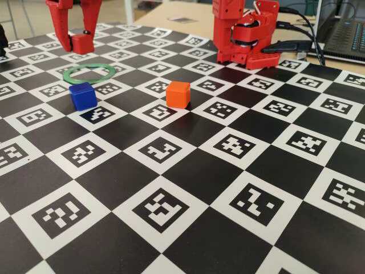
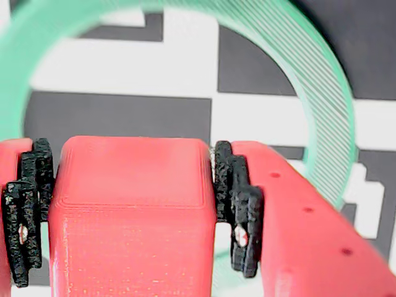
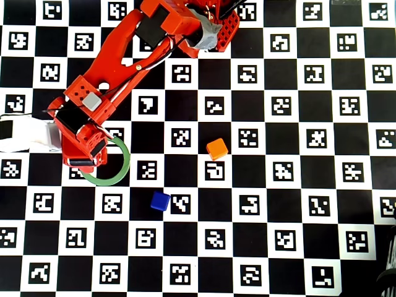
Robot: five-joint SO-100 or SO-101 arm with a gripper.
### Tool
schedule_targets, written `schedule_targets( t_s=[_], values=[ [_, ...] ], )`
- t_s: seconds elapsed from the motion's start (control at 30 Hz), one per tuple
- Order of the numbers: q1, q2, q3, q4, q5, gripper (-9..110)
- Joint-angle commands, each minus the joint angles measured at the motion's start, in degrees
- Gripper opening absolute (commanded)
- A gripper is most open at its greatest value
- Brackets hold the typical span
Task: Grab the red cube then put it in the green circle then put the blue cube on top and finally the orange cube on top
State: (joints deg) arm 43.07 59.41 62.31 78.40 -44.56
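The claw (image 2: 133,210) is clamped on the red cube (image 2: 132,210) above the green circle (image 1: 89,73), not yet set down, while the blue cube (image 1: 83,95) and orange cube (image 1: 178,93) wait unstacked on the bench (image 1: 188,171).

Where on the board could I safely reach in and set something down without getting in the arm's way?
The whole near half of the checkerboard, in front of the blue cube and orange cube in the fixed view, is bare, as is the right side beyond the orange cube. It is crowded around the green circle, where the hand holds the red cube.
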Motion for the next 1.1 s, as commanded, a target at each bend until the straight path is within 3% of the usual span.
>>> schedule_targets(
  t_s=[0.0,1.07],
  values=[
    [0.97,2.2,-1.14,-2.11,-0.44,4],
    [-0.7,4.66,8.88,-8.96,2.9,4]
  ],
)
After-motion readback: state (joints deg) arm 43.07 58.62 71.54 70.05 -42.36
